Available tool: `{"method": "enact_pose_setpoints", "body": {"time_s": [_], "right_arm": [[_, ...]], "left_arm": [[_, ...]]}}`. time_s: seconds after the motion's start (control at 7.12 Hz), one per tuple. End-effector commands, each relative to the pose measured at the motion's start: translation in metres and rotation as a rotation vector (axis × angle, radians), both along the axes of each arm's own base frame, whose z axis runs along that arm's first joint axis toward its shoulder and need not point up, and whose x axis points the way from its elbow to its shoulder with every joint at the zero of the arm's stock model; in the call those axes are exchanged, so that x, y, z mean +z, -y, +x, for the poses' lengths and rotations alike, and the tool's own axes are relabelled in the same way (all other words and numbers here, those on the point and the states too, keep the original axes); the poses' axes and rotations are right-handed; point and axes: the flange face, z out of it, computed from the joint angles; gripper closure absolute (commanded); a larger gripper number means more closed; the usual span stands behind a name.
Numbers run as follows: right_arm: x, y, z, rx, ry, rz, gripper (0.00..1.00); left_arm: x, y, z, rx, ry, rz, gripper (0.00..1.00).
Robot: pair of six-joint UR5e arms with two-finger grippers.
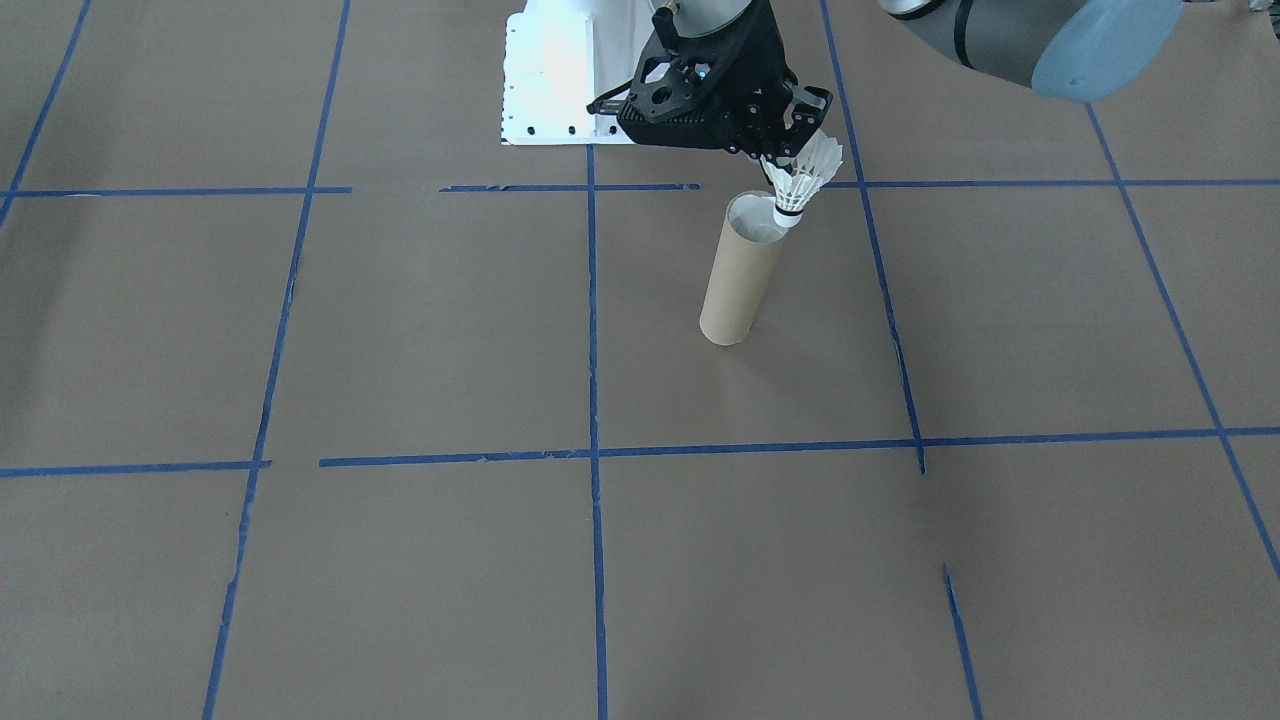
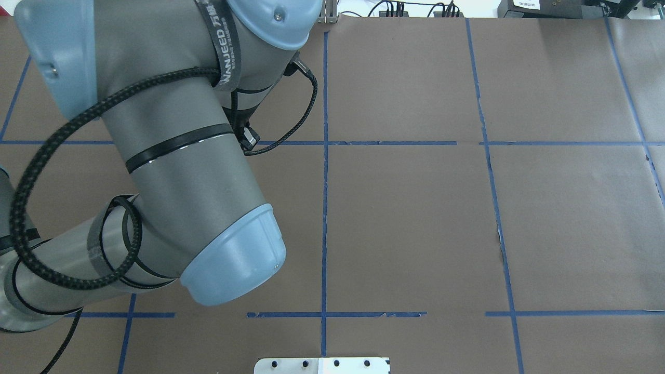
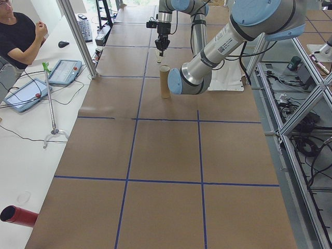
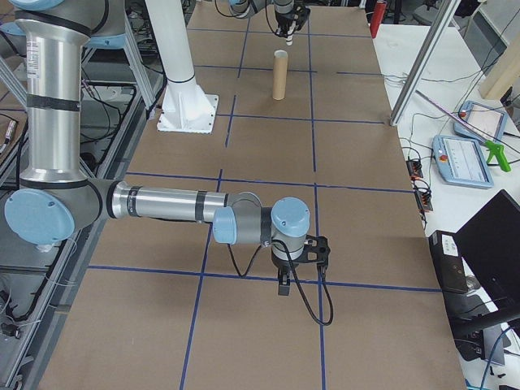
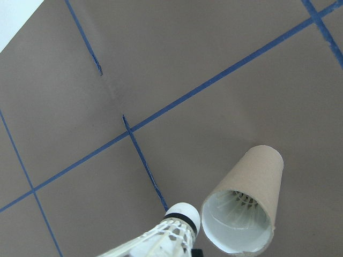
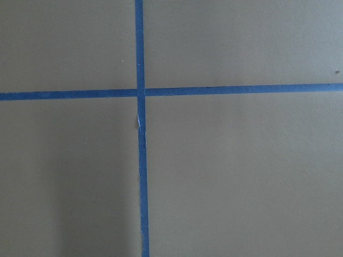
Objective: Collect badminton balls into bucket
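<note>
Shuttlecock (image 1: 800, 183) is pinched by the left end effector (image 1: 783, 160), cork at the tube (image 1: 741, 270) rim, upper centre of the frame. If released off-centre, it could catch the rim and drop onto the table (image 1: 400, 350).

Robotics laboratory, bimanual test cell.

Large table (image 3: 166, 150) covered in brown paper, divided into squares by blue tape lines (image 1: 592, 400); white metal robot base (image 4: 185, 106) bolted to the surface; two grey industrial arms with pale blue joint caps (image 4: 36, 215) and braided black cabling (image 2: 47, 156). Aluminium-profile framing (image 3: 78, 36) at the table's edges. Adjoining white side bench (image 3: 23, 155) with teach pendants (image 3: 65, 71), a keyboard (image 3: 84, 29) and loose cables; a seated person (image 3: 18, 36) at its end. Power strips and electronics at the far table edge (image 2: 415, 10).
</note>
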Motion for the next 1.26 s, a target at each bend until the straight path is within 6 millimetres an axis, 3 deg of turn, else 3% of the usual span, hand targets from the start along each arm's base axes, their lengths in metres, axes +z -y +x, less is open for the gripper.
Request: {"method": "enact_pose_setpoints", "body": {"time_s": [0.0,0.98,1.12], "right_arm": [[0.0,0.0,0.0,0.0,0.0,0.0,0.0],[0.0,0.0,0.0,0.0,0.0,0.0,0.0],[0.0,0.0,0.0,0.0,0.0,0.0,0.0]], "left_arm": [[0.005,0.001,0.007,0.072,-0.002,-0.017,1.0],[0.017,-0.005,0.016,0.14,-0.043,-0.093,1.0],[0.017,-0.006,0.015,0.141,-0.049,-0.094,0.89]]}}
